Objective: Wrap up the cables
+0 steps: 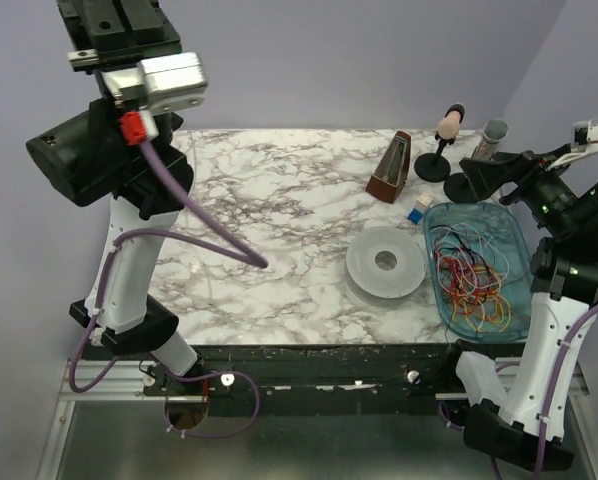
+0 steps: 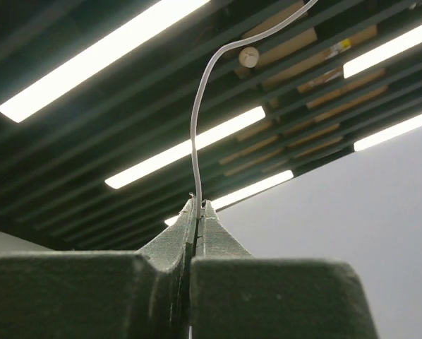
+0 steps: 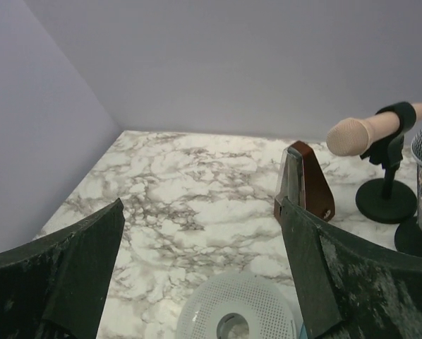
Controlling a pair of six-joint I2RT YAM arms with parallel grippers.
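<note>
The cables [image 1: 469,275] are a tangle of thin red, orange, yellow and green wires lying in a teal tray [image 1: 517,245] at the right. My left gripper [image 1: 119,20] is raised high at the far left, pointing at the ceiling. In the left wrist view it [image 2: 197,205] is shut on a thin white wire [image 2: 195,141] that curves up out of frame. My right gripper [image 1: 484,175] is open and empty above the tray's far end. In the right wrist view it [image 3: 202,205] faces the table, with a white perforated spool [image 3: 257,304] below it.
The white spool [image 1: 384,262] lies left of the tray. A brown metronome [image 1: 391,168], a small blue-white block [image 1: 419,208] and two microphones on stands [image 1: 447,130] [image 1: 492,135] stand at the back right. The left arm's purple hose [image 1: 219,240] hangs over the marble table.
</note>
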